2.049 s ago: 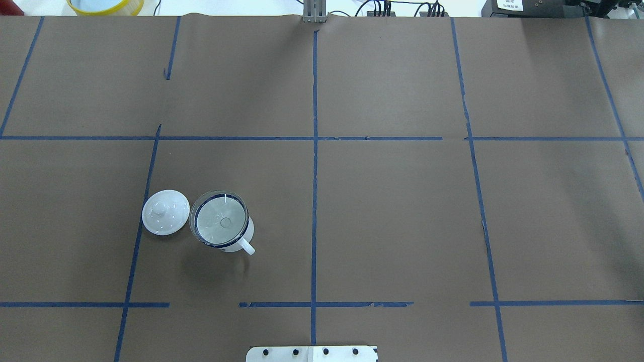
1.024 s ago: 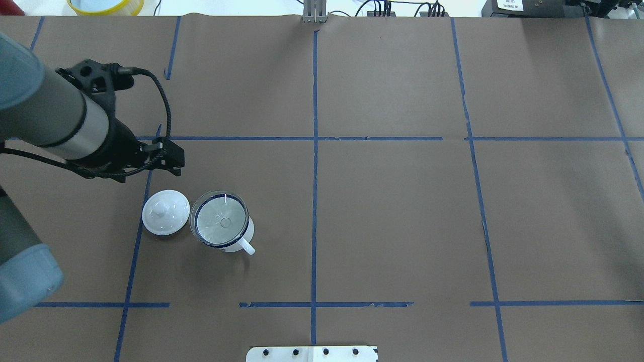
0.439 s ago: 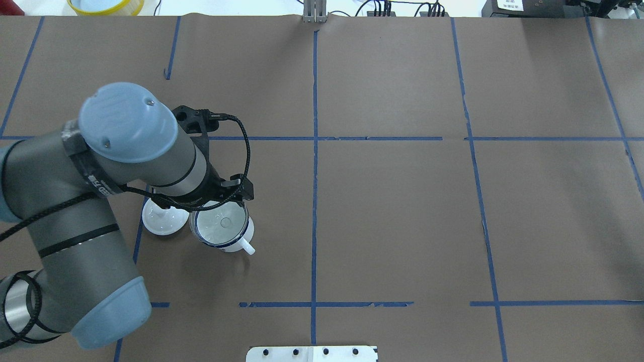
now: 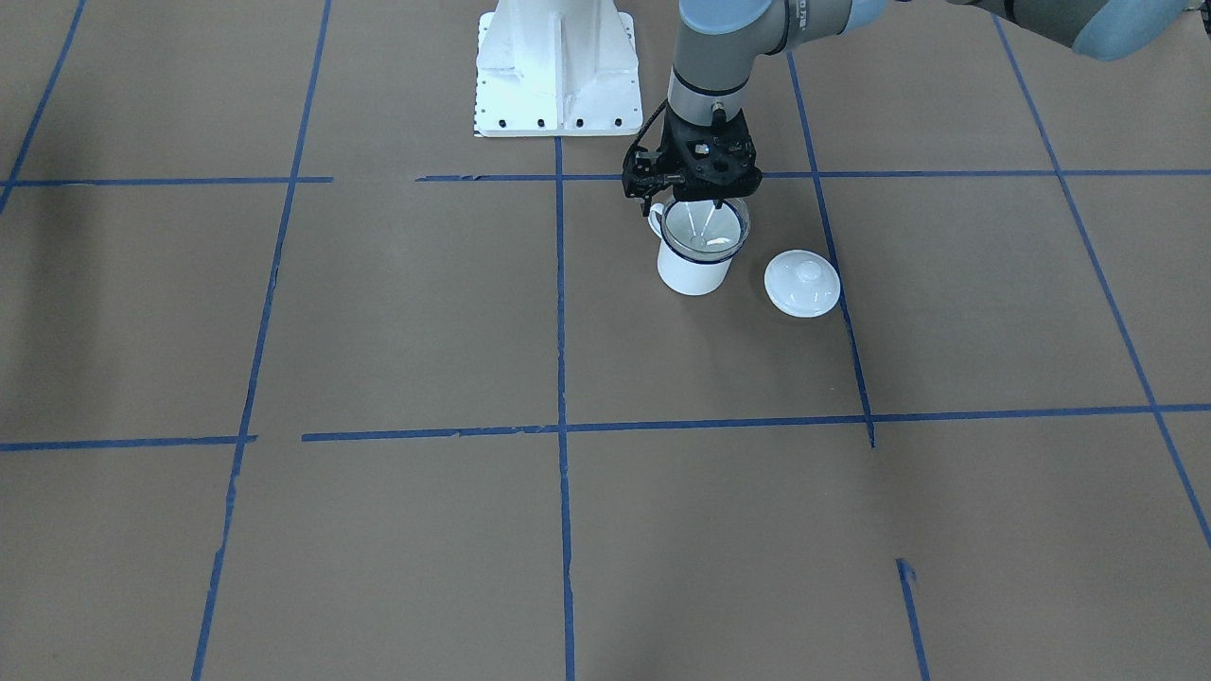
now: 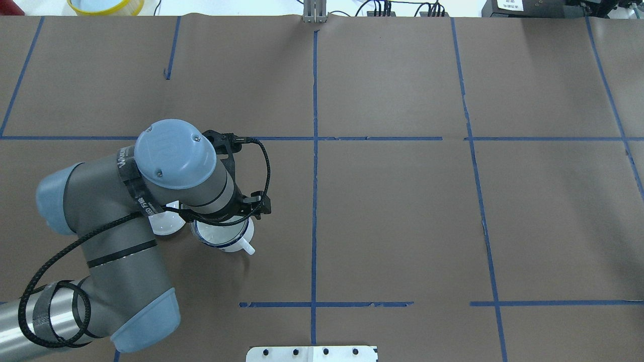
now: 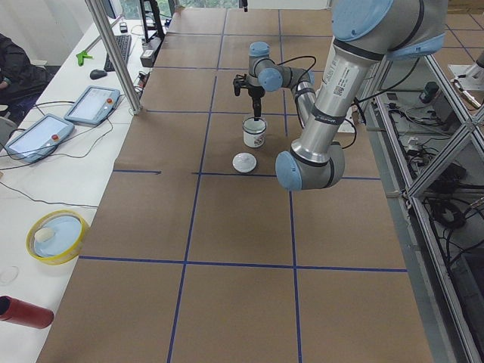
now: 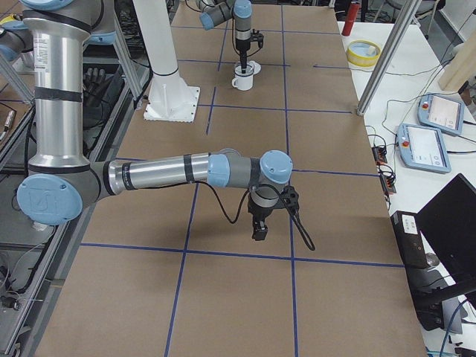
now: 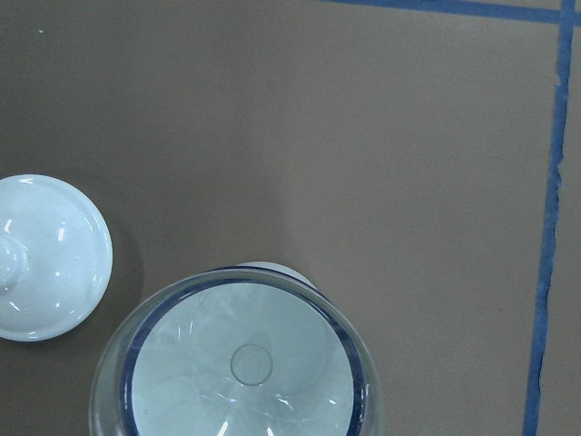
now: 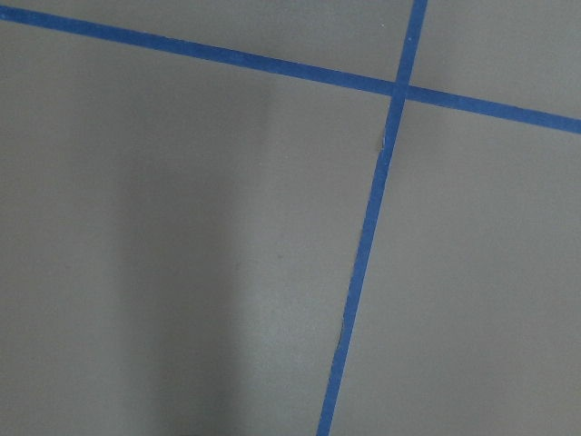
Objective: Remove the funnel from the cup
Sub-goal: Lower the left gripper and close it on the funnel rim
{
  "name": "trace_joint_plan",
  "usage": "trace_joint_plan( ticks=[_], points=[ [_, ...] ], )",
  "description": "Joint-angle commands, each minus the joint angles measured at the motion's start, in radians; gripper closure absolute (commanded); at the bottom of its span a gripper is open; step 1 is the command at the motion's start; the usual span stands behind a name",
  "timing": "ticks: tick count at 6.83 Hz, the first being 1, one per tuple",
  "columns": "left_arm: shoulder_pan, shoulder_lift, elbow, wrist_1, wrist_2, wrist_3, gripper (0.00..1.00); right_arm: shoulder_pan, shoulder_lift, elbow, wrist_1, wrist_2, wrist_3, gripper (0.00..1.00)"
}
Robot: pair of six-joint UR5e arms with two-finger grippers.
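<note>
The funnel [image 8: 250, 363] sits in the cup [image 4: 693, 270]; the lid [image 4: 802, 282] lies just beside the cup, on its left.

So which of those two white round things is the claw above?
The mug with the dark blue rim, holding the clear funnel. The left claw hangs over it; the knobbed lid sits off to one side.

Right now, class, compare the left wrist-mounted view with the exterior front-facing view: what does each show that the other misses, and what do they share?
Wrist view only: the funnel's round spout opening, seen straight down. Front-facing view only: the left gripper over the funnel, the cup's outer wall and handle, the robot's white base. Both: the funnel seated in the cup, the white lid beside it, blue tape lines.
</note>
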Motion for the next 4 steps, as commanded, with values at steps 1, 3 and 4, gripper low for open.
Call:
trace_joint_plan(
  ticks=[1,3,4],
  points=[
    [0.019,-0.003,0.023,-0.031,0.030,-0.014,0.09,0.000,0.000,0.000,-0.002,0.000,0.000,0.00],
    [0.019,-0.002,0.043,-0.040,0.034,-0.012,0.59,0.000,0.000,0.000,0.000,0.000,0.000,0.00],
    [0.019,-0.003,0.042,-0.040,0.035,-0.014,0.88,0.000,0.000,0.000,0.000,0.000,0.000,0.00]
  ],
)
